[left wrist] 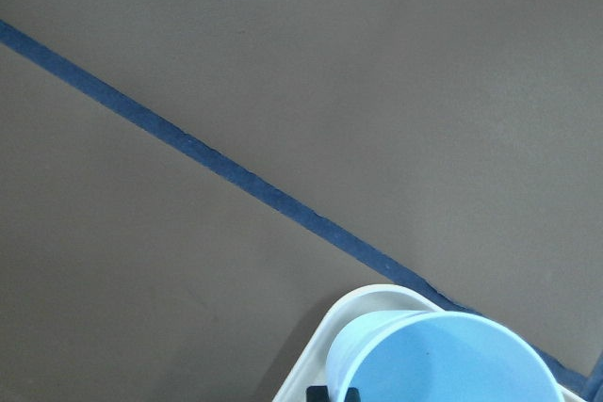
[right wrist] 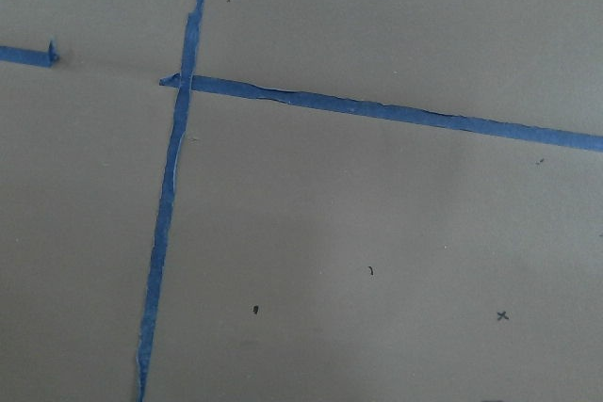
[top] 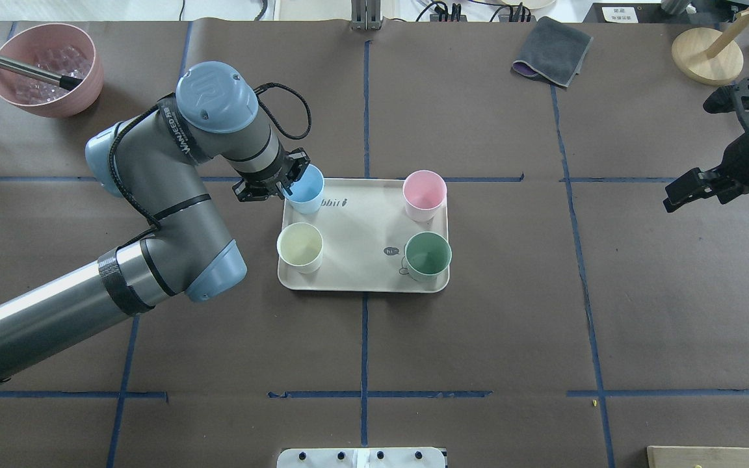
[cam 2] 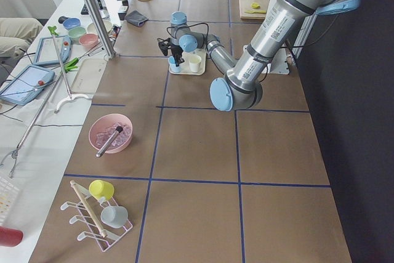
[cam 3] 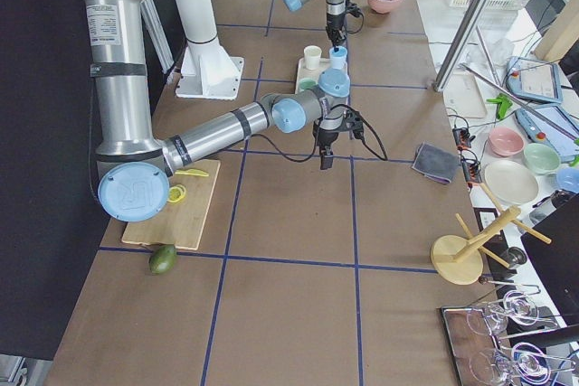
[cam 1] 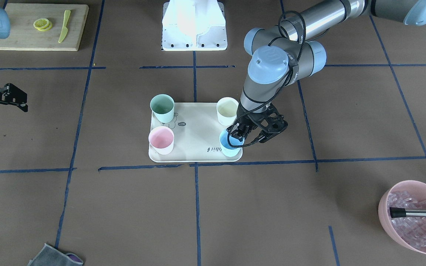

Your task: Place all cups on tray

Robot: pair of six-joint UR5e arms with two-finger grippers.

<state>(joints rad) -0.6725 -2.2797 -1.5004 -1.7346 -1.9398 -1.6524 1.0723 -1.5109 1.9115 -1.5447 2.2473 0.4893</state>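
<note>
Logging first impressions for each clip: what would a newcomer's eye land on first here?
The cream tray in the middle of the table stands out first, with a pastel cup in each corner: blue cup, pink cup, green cup and yellow cup. Next comes the left claw, seemingly pinching the blue cup's rim, while the right claw hangs open far off to the side.

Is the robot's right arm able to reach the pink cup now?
Probably yes. The right arm hangs off to the pink cup's side of the tray, nothing stands between, and the left arm is across at the blue cup.
</note>
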